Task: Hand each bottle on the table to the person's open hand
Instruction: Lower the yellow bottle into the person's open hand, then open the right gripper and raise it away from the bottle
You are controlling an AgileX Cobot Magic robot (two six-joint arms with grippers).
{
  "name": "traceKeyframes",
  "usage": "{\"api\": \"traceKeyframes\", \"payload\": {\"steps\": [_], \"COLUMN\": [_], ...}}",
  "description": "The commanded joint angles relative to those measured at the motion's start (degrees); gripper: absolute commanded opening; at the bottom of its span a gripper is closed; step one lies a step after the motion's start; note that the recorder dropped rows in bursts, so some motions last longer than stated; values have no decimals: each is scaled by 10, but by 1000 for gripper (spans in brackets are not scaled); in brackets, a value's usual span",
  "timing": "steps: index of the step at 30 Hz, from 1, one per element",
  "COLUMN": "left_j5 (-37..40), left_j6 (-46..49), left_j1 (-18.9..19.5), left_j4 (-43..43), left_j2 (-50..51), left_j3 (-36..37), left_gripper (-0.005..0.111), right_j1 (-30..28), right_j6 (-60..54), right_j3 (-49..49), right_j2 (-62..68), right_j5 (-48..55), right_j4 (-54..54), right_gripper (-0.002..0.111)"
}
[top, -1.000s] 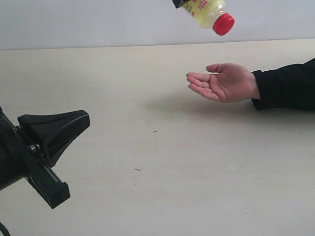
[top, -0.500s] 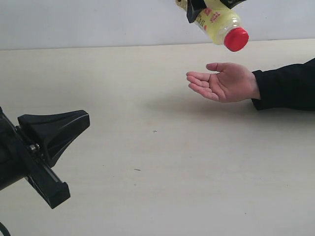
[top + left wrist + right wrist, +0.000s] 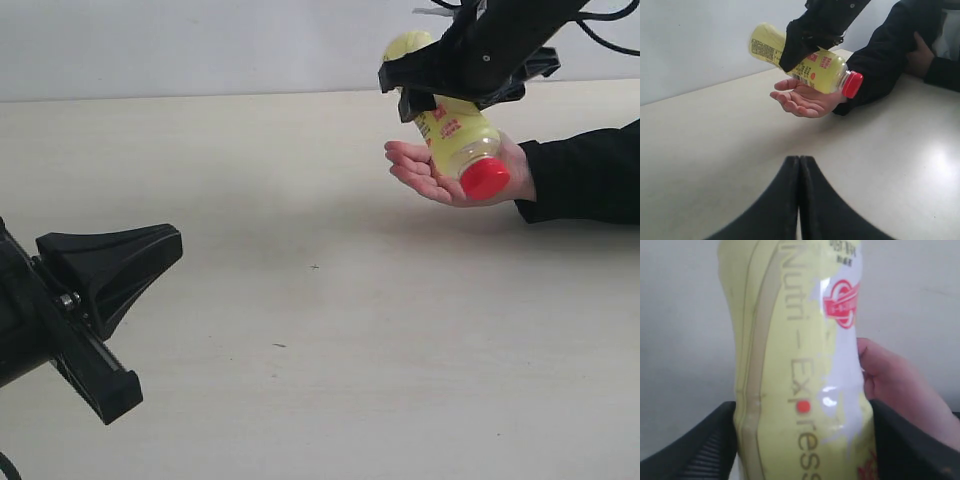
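One yellow bottle (image 3: pixel 455 135) at upper right, tilted cap-down over one open hand (image 3: pixel 420 170), palm up, right gripper (image 3: pixel 432 88) clamped around its middle, left gripper (image 3: pixel 800 167) pinched closed, lower left.

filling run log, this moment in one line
right gripper: grips yellow bottle | bottle: at person's open hand | left gripper: shut, empty

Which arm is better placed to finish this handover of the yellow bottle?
Right. The right gripper clamps the yellow bottle between its fingers, tilted over the person's open hand; opening should release it there. The left gripper is shut, empty, well above the table, away from the hand.
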Motion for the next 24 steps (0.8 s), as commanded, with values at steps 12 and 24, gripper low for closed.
{"api": "traceKeyframes", "payload": {"steps": [12, 24], "left_j5": [1, 1], "left_j6": [2, 2], "left_j1": [-1, -1], "left_j4": [-2, -2], "left_j2": [-3, -3], "left_j3": [2, 2], "left_gripper": [1, 1], "right_j1": [0, 0], "right_j6": [144, 144], "right_j3": [39, 39], "right_j2": [28, 33], "right_j5": [-75, -84], "right_j4": [-140, -140], "right_gripper": [0, 31]}}
